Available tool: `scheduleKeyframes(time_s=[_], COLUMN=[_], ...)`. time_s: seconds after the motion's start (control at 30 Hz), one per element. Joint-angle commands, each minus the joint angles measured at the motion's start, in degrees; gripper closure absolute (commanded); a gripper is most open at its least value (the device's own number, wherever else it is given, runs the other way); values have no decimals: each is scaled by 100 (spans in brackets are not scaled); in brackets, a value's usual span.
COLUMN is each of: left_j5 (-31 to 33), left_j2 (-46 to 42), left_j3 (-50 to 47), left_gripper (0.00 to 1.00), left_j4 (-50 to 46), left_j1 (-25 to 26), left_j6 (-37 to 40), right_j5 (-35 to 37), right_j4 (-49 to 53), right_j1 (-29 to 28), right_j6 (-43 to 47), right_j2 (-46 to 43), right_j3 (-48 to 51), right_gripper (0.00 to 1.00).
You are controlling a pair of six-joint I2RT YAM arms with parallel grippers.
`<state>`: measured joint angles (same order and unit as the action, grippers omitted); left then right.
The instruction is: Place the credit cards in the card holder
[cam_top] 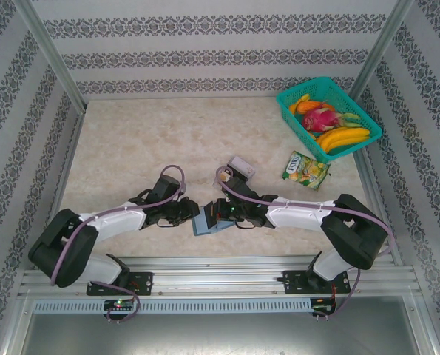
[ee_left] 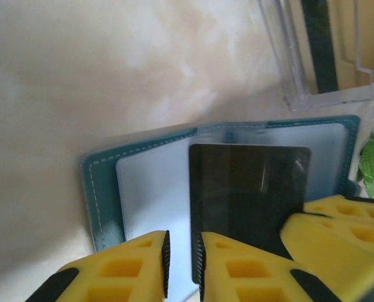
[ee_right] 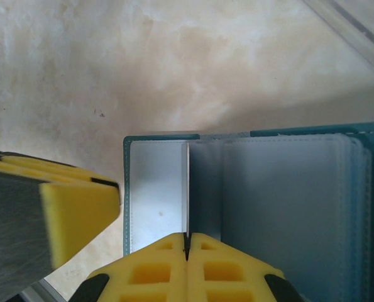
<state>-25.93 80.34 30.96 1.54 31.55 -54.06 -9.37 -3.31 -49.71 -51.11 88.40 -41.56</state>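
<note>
Near the front edge of the table (cam_top: 146, 140), between your two arms, the card holder (cam_top: 203, 223) lies open. Your right gripper (ee_right: 187, 242) is clamped on the black card. Your left gripper (ee_left: 183, 264) has its fingers slightly apart, at the edge of the black card (ee_left: 249, 201) held upright over the sleeves.

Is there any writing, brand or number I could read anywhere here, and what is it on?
Nothing here can be quoted.
snack packet: dark lettering on a white patch, too small and blurred to read.
black card: no print shows on its face.
card holder: no words or logo visible.
</note>
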Motion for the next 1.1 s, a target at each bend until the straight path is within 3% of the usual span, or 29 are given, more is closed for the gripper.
scheduleKeyframes(time_s=[0.0, 0.3, 0.73, 1.07], left_j5=[101, 412, 449, 611], left_j2=[315, 528, 535, 187], left_j3=[-39, -25, 42, 31], left_gripper=[81, 85, 85, 80], left_j4=[201, -85, -188, -445], left_j1=[68, 62, 62, 63], left_j6=[-87, 4, 47, 62], right_j5=[58, -154, -540, -563], right_j4=[-54, -336, -1248, -1453], right_j1=[51, 330, 366, 355], right_j6=[-61, 146, 47, -7], right_j2=[-244, -566, -157, 69], right_j3=[127, 553, 772, 1002], right_gripper=[100, 100, 100, 100])
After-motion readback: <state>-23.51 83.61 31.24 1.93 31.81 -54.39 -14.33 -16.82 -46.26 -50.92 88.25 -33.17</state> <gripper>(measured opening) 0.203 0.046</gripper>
